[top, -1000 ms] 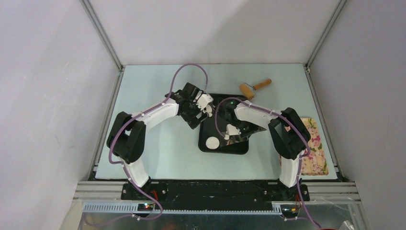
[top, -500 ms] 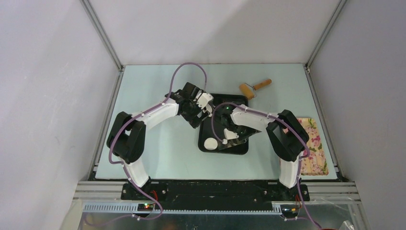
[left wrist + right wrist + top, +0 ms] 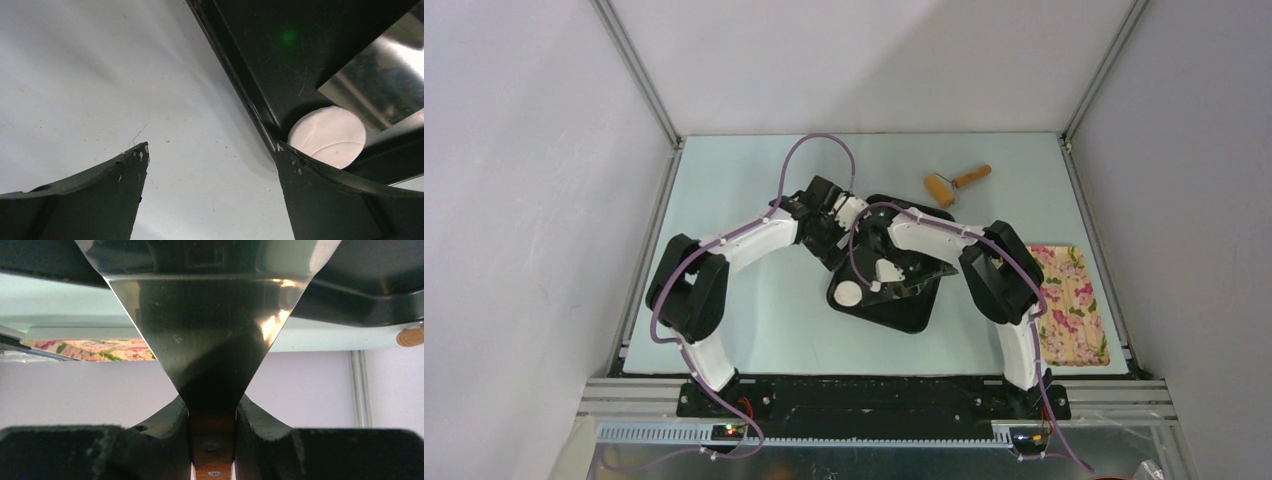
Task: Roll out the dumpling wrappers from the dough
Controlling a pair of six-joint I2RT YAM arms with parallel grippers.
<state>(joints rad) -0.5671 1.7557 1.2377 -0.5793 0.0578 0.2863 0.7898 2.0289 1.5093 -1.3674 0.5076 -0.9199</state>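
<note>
My right gripper was pinching a steel scraper over the black tray, with flat dough at its left corner and the left gripper spread wide.

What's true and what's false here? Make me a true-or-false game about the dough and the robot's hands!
1. The dough lies on the black tray. True.
2. The right gripper holds the rolling pin. False: it grips a steel scraper by its handle; the rolling pin lies alone on the table.
3. The left gripper is open. True.
4. The flowery cloth is under the tray. False: it lies at the table's right edge, apart from the tray.
</note>
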